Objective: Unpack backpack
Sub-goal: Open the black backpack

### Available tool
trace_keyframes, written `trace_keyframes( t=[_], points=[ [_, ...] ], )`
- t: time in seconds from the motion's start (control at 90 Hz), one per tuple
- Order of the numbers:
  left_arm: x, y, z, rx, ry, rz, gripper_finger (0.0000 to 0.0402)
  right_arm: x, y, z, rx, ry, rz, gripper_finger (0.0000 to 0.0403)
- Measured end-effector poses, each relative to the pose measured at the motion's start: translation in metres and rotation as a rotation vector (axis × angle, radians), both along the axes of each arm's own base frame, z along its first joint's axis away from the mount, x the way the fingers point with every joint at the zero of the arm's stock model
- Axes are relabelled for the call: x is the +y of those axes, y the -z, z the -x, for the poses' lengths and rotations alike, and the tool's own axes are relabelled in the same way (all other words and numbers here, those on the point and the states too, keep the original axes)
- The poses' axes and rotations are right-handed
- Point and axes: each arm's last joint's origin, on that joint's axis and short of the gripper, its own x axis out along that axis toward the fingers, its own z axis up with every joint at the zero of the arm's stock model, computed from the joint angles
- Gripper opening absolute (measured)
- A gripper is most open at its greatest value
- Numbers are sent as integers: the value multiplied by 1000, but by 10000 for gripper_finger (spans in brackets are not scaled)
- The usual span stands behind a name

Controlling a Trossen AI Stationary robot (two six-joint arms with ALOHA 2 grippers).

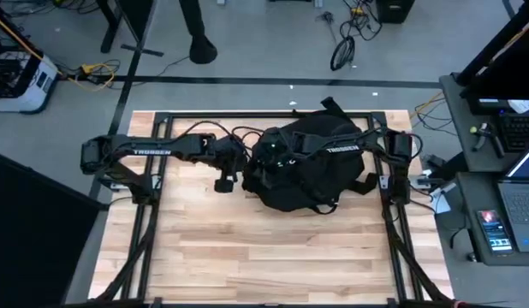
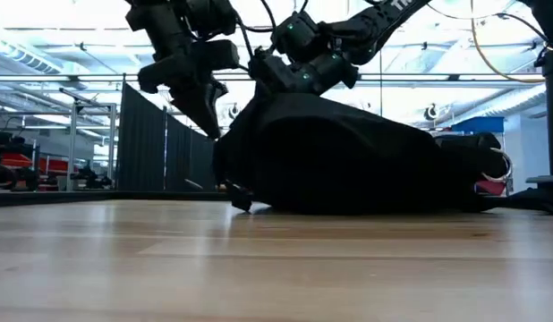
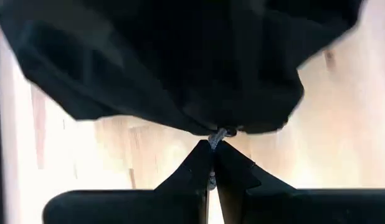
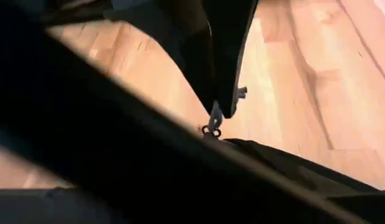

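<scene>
The black backpack [image 1: 307,167] lies on its side on the wooden table, at the far middle. Its bottom side rests on the boards [image 2: 348,156]. My left gripper [image 3: 212,155] is at the backpack's left end [image 2: 209,121], shut on a small grey zipper pull. My right gripper [image 1: 273,154] reaches in from the right and sits over the top of the backpack [image 2: 299,76]. Bare boards fill much of the right wrist view, which also shows my left gripper's fingers [image 4: 220,74] farther off. My left gripper pinches the grey zipper pull [image 3: 220,134] between its two fingertips, at the backpack's left end. The fingers slant down from above and from the table's left. The black fabric [image 3: 199,121] draws to a point at the pull, while the backpack stays on the table.
Black frame rails [image 1: 247,115] run along the table's far edge and both sides. A strap [image 1: 367,182] trails from the backpack's right side, and a strap end [image 2: 241,201] lies on the boards at its left. The near half of the wooden top [image 1: 264,257] is bare.
</scene>
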Motion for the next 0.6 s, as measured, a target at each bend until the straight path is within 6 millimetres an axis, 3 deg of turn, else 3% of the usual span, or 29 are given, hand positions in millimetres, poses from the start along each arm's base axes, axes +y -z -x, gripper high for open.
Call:
trace_keyframes(
  t=[0.189,0.456,0.6],
  points=[
    [-6,-2,2,46,116,-41,0,-3,0,0,-15,-31,52,157],
    [5,-37,-4,-18,-15,47,0,-7,-4,-1,-57,-22,66,156],
    [5,-41,-5,-33,-25,54,0,-5,-6,-3,-83,-23,70,155]
  ],
)
